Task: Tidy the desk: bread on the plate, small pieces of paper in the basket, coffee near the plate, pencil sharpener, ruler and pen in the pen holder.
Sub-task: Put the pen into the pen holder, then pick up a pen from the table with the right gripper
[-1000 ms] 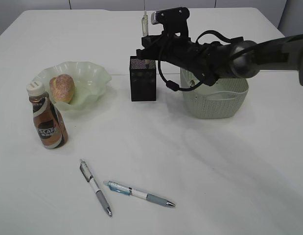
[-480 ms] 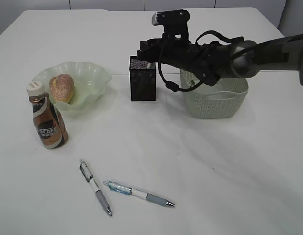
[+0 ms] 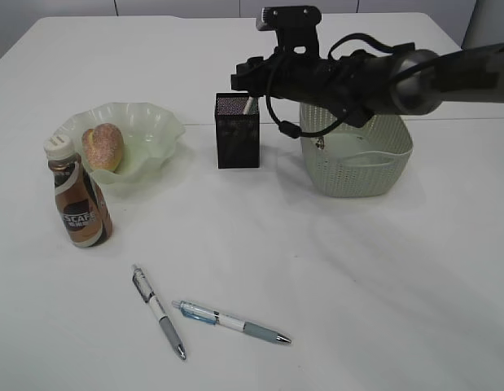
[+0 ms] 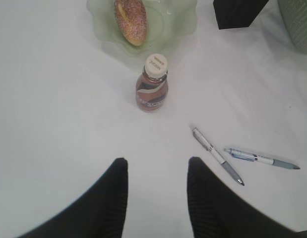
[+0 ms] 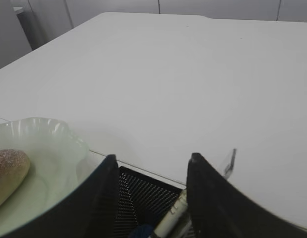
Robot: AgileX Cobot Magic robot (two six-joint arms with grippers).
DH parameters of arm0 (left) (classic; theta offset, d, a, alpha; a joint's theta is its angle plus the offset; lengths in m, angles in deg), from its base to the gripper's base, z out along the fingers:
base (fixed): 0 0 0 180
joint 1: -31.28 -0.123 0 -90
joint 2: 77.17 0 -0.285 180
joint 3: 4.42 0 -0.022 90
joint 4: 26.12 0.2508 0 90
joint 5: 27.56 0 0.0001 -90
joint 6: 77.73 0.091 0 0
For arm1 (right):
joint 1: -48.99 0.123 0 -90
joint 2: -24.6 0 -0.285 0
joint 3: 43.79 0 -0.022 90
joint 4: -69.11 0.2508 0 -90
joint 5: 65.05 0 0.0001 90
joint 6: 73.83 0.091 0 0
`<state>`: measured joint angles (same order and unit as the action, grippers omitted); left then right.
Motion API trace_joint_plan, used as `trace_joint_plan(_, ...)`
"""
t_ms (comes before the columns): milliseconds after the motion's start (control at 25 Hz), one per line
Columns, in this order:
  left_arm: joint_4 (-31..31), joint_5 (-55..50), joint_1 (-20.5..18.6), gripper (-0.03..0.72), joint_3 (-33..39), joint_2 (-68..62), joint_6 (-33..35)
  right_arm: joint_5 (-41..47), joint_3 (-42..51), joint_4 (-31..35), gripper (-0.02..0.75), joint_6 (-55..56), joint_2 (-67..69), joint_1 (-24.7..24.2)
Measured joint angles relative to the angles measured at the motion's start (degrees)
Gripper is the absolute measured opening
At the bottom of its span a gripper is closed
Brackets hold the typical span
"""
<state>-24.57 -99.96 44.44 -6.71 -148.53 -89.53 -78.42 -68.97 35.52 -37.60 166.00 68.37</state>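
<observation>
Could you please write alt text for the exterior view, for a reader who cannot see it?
The right arm's open tool hovers above the black pen holder, beside a green basket. Bread sits on the plate, coffee nearby; two pens remain on the desk.

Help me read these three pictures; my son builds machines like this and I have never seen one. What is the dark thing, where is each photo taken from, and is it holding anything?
The dark thing is one of two robot arms. Its tip is a two-fingered tool.

The wide picture looks down at the white desk from in front. The other two come from small cameras on each arm's wrist, looking past the fingers.

On the desk: bread in a wavy green plate, a coffee bottle beside it, two pens, a black pen holder and a perforated basket.

The right tool hangs open just above the pen holder, holding nothing; a clear ruler and something pen-like stand in the holder. The left tool is open over bare desk, also holding nothing.
</observation>
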Motion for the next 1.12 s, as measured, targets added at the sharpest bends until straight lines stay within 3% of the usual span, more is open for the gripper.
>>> trace_joint_plan(440,0.1,0.0,0.0,0.290,0.0,0.0,0.0,24.8,0.0,-1.8,0.362,0.5,-10.0,0.6)
trace_joint_plan(800,0.1,0.0,0.0,0.290,0.0,0.0,0.0,52.5,-0.9,-3.3,0.359,-7.3,-15.1,6.6)
trace_joint_plan(960,0.1,0.0,0.0,0.290,0.0,0.0,0.0,64.2,-2.0,-0.7,0.337,-9.2,-16.6,8.6)
trace_joint_plan(1120,0.1,0.0,0.0,0.290,0.0,0.0,0.1,74.7,-2.7,6.0,0.309,-13.9,-17.1,9.1)
